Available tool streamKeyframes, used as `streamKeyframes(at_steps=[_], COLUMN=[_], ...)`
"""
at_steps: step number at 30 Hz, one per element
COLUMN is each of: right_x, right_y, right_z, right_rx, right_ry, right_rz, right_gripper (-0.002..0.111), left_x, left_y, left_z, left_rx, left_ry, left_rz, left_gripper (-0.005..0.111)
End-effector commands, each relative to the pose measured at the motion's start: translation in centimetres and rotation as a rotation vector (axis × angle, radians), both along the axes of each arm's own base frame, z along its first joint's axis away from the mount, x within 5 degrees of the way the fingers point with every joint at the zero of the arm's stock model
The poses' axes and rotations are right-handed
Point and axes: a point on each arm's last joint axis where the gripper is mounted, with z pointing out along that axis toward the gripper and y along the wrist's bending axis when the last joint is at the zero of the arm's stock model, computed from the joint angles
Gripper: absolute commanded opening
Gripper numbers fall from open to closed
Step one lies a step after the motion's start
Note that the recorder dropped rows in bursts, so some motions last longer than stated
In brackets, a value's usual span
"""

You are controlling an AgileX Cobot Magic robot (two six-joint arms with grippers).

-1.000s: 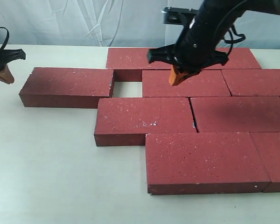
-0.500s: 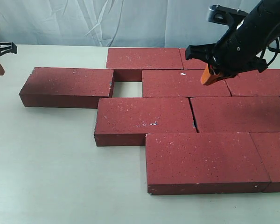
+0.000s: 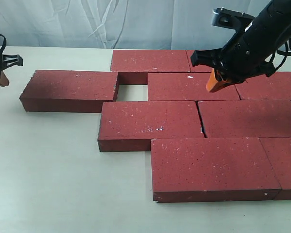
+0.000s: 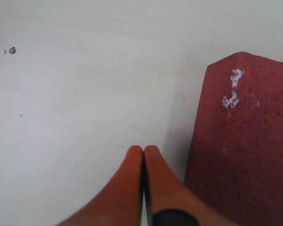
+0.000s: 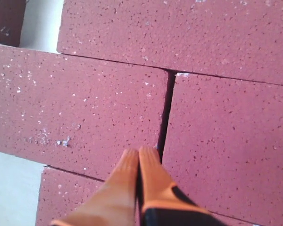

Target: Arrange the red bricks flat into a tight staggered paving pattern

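Mostly paved: bricks (image 3: 184, 121) laid flat, staggered, on table (image 3: 48, 184). Gap (image 3: 132, 92) seen beside end brick (image 3: 70, 86). Right gripper (image 3: 213, 86) held above bricks, left gripper (image 3: 1, 80) beside end brick. Both jaws closed, nothing held, probably for pushing.

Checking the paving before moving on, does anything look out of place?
Yes. The leftmost brick stops short of its row neighbour, leaving a gap of bare table in an otherwise tight pattern.
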Motion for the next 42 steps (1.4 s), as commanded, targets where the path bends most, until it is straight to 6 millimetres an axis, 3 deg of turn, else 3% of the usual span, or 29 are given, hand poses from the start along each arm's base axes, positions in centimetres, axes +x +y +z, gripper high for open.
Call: streamKeyframes(at_steps=[1,15,21,36,42], right_x=[0.0,-0.2,-0.2,-0.2,-0.2], right_y=[-0.1,-0.2,-0.2,-0.2,-0.2], right_z=[0.0,0.0,0.0,0.0,0.0], right_rx=[0.004,-0.009,-0.01,-0.01,-0.01], right_ry=[-0.007,0.01,0.011,0.01,0.006], right_rz=[0.001,0.025,0.03,0.031,0.032], right_gripper=[-0.001,-0.001,-0.001,-0.001,-0.001], left_x=[0.4,1.2,1.4,1.3,1.5], left_y=[-0.1,-0.4,-1.3,-2.3,-4.0], left_z=[-1.4,-4.1,-5.4,-5.3,-5.3], left_rx=[-0.019,-0.041,-0.141,-0.247,-0.269], left_ry=[-0.001,-0.008,-0.016,-0.011,-0.012], left_rz=[-0.009,-0.051,-0.1,-0.135,-0.157], left_gripper=[0.0,0.0,0.0,0.0,0.0])
